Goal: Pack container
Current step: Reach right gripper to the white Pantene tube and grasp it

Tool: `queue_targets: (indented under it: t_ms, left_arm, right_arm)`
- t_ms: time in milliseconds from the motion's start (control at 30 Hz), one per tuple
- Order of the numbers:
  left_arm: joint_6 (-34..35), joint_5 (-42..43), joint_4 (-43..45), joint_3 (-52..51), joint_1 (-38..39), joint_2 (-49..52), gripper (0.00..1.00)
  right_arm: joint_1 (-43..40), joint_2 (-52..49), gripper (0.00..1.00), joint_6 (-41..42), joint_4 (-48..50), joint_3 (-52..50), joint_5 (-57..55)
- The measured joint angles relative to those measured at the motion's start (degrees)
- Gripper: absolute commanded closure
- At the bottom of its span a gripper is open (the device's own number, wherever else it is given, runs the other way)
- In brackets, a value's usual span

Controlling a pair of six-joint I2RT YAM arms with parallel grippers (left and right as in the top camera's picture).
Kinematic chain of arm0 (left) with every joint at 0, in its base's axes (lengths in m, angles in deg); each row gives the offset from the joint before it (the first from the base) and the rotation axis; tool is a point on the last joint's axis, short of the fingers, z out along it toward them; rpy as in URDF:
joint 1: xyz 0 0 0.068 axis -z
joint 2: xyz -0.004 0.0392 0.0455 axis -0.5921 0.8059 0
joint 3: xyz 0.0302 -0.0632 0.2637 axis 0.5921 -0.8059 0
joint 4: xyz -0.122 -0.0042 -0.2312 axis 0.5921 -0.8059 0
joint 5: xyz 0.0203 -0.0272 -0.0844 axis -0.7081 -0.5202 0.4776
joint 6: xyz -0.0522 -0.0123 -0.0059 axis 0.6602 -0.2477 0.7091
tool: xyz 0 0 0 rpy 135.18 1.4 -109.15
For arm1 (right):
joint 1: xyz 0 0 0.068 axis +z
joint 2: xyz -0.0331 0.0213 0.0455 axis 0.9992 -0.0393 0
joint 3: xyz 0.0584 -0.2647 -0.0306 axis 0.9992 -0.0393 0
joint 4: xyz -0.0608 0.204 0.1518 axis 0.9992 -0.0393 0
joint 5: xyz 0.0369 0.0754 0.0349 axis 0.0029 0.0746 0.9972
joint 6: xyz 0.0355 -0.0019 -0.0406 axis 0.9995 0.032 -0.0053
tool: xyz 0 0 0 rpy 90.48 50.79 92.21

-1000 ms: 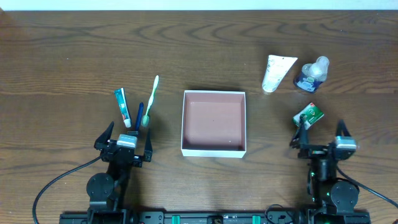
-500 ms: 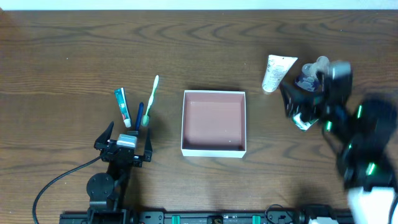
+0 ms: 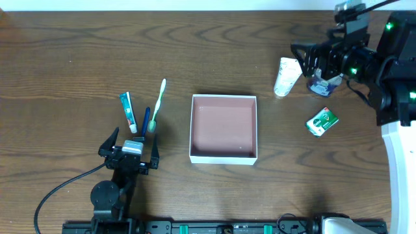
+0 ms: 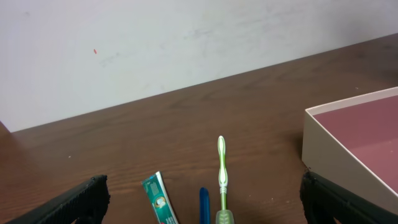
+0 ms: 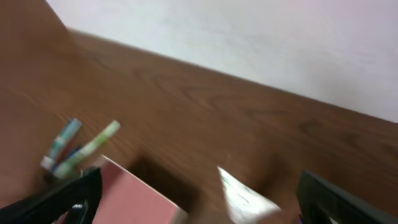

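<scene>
The container (image 3: 223, 127) sits on the wooden table (image 3: 78, 58) near the middle, its pinkish floor bare inside thin white walls. In the left wrist view only its far left corner shows, the rest cut off at the right edge. In the blurred right wrist view it is no more than a pink wedge at the bottom.

To its left lie a green and white toothbrush (image 3: 156, 104), a slim blue item (image 3: 145, 118) too small to name, and a teal toothpaste tube (image 3: 127, 112), side by side. The lower ends of all three run off the bottom of the left wrist view.

To the right, well apart from the box, lies a green packet (image 3: 323, 121). Farther back are a white tube (image 3: 286, 77) and a blue bottle (image 3: 323, 83), the bottle partly hidden beneath the right arm.

The left gripper (image 3: 134, 140) hovers just in front of the toothbrush group with its fingers spread wide, grasping nothing. The right gripper (image 3: 304, 58) hangs over the white tube and the bottle. Its fingers (image 5: 78, 196) stand far apart at the edges of its own view, with nothing between them.
</scene>
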Motion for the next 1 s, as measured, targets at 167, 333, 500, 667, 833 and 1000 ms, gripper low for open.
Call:
queue_targets:
  t_ms: [167,333,500,667,833,1000]
  left_arm:
    - [0.00,0.00,0.00,0.00,0.00,0.00,0.02]
    - [0.00,0.00,0.00,0.00,0.00,0.00,0.02]
    - [0.00,0.00,0.00,0.00,0.00,0.00,0.02]
    - [0.00,0.00,0.00,0.00,0.00,0.00,0.02]
    - [0.00,0.00,0.00,0.00,0.00,0.00,0.02]
    - [0.00,0.00,0.00,0.00,0.00,0.00,0.02]
  right_arm:
    - [0.00,-2.80,0.01,-6.91,-4.52,0.09,-5.88]
    - [0.00,-7.56,0.04,-11.87,-5.49,0.09,-7.82]
    - [0.00,-12.92,0.06,-16.02,-5.42,0.09,-7.41]
    - [0.00,-16.70,0.07,-18.49,-5.35,0.09,-7.15]
    - [0.00,-18.64,0.14,-19.56,-4.55,0.09,-6.73]
    - [0.00,-18.88,0.21,-19.82,-4.39,0.09,-6.38]
